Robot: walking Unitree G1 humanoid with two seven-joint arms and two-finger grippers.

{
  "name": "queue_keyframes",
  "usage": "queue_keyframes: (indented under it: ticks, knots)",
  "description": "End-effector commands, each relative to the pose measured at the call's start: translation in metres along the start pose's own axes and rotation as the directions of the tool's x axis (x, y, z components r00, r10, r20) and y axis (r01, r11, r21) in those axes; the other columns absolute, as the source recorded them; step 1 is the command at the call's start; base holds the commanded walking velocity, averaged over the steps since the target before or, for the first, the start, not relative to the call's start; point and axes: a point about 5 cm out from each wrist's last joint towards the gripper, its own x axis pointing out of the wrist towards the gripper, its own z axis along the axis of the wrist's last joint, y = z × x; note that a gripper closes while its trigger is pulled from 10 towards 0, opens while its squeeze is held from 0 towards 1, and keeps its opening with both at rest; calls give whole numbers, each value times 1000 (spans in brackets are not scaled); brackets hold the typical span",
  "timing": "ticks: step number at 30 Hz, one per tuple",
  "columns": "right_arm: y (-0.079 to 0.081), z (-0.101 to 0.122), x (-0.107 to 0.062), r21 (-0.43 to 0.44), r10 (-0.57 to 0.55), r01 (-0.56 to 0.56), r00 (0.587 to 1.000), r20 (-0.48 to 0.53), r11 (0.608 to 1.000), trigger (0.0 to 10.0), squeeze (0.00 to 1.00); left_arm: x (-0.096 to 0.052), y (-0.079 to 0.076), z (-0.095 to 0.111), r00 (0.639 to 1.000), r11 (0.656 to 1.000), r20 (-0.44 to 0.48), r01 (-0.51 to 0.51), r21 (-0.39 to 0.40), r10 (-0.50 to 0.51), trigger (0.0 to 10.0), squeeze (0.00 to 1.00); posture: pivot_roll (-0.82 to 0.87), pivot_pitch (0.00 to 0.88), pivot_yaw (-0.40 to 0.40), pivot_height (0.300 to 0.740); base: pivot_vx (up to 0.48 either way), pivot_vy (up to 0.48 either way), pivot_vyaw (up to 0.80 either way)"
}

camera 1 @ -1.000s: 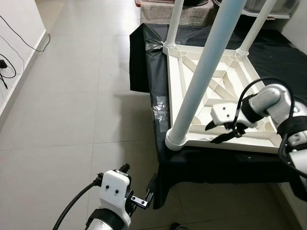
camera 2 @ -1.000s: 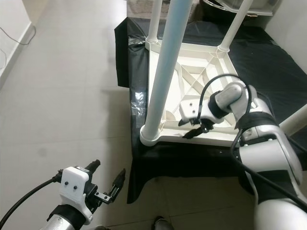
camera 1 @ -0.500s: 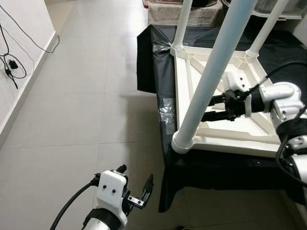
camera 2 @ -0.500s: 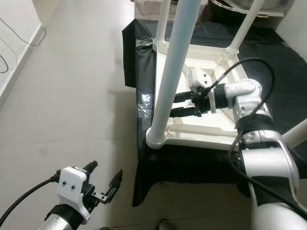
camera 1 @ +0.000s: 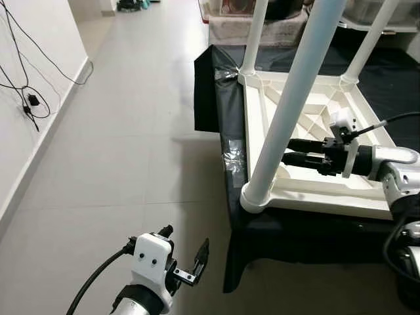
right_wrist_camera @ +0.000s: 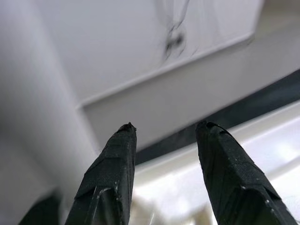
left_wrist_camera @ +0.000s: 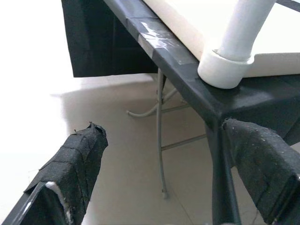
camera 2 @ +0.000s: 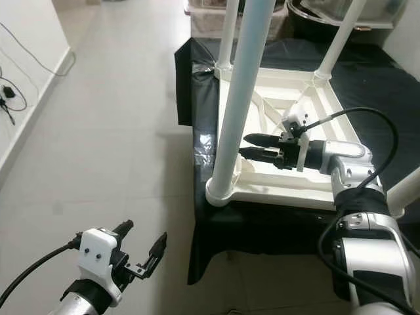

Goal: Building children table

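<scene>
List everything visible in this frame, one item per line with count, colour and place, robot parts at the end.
Tabletop: one, white, upside down with ribbed underside up, on the black-covered stand.
Table legs: four fitted, white, standing up from the near-left, near-right, far-left and far-right corners.
Black cover: one, draped over the stand, taped at its left edge.
Stand frame: thin grey metal, under the cover.
Cables: black, on the white wall at left.
Floor: light grey tiles.
Boxes: along the far wall, details unclear.
Left tool: black fingers open, high over the floor, beside the stand's near corner.
Right tool: black fingers slightly apart, level over the tabletop, pointing at the near-left leg.
</scene>
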Motion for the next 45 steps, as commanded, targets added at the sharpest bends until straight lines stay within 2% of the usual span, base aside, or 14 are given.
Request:
queue_keyframes:
  ticks: [1, 2, 4, 6, 7, 9, 11, 16, 17, 20, 21, 23, 28, 45]
  knots:
    - [-1, -6, 2, 26, -128, 127, 990, 55, 992, 10000, 0, -1, 1, -6, 1000, 1000, -22, 3, -6, -3, 10000, 0, 51, 137, 27, 740, 0, 0, 0]
    - [-1, -10, 3, 21, -251, 250, 963, 97, 968, 10000, 0, -1, 1, -6, 1000, 1000, -22, 3, -7, -3, 10000, 0, 51, 137, 27, 740, 0, 0, 0]
    - [-1, -10, 3, 21, -251, 250, 963, 97, 968, 10000, 0, -1, 1, -6, 1000, 1000, -22, 3, -7, -3, 10000, 0, 51, 137, 27, 740, 0, 0, 0]
    - [3, -19, 1, 7, -460, 464, 875, 149, 886, 10000, 0, -1, 1, -6, 1000, 1000, -22, 1, -2, -1, 10000, 0, 55, 142, 22, 740, 0, 0, 0]
    - [3, -19, 1, 7, -460, 464, 875, 149, 886, 10000, 0, -1, 1, -6, 1000, 1000, -22, 1, -2, -1, 10000, 0, 55, 142, 22, 740, 0, 0, 0]
    - [16, -27, -1, 54, -559, 559, 811, 173, 828, 10000, 0, -2, 1, -5, 1000, 1000, -19, -6, 9, 6, 10000, 0, 54, 143, 22, 740, 0, 0, -369]
    - [23, -31, -1, 85, -578, 573, 796, 177, 815, 10000, 0, -2, 2, -5, 1000, 1000, -18, -11, 13, 11, 10000, 0, 54, 143, 22, 740, 0, 0, -763]
    - [42, -33, 5, 78, -590, 587, 784, 193, 806, 10000, 0, -2, 2, -5, 1000, 1000, -18, -14, 23, 14, 10000, 0, 54, 143, 22, 740, 0, 0, -785]
    - [51, -33, 10, 81, -582, 579, 789, 197, 811, 10000, 0, -2, 2, -5, 1000, 999, -18, -18, 26, 18, 10000, 0, 54, 143, 22, 740, 0, 0, -788]
    - [59, -33, 14, 80, -579, 576, 790, 203, 814, 10000, 0, -2, 3, -4, 1000, 999, -14, -27, 32, 28, 10000, 0, 54, 143, 22, 740, 0, 0, -788]
    - [67, -32, 20, 84, -575, 571, 790, 214, 816, 10000, 0, -2, 4, -4, 999, 999, -10, -37, 39, 38, 10000, 0, 54, 140, 27, 740, 0, 0, -694]
    - [81, -32, 30, 83, -563, 560, 796, 223, 824, 10000, 0, -2, 5, -3, 999, 998, -2, -51, 48, 52, 10000, 0, 55, 140, 23, 740, 0, 0, 0]
    - [98, -35, 40, 112, -546, 535, 809, 220, 838, 10000, 0, -3, 7, -3, 997, 995, 4, -76, 68, 76, 10000, 0, 59, 132, 21, 740, 0, 0, 0]
    - [120, -29, 53, 152, -551, 530, 806, 214, 834, 10000, 0, -1, 9, -6, 997, 992, -1, -80, 99, 80, 10000, 0, 66, 95, 21, 740, 0, 0, 0]
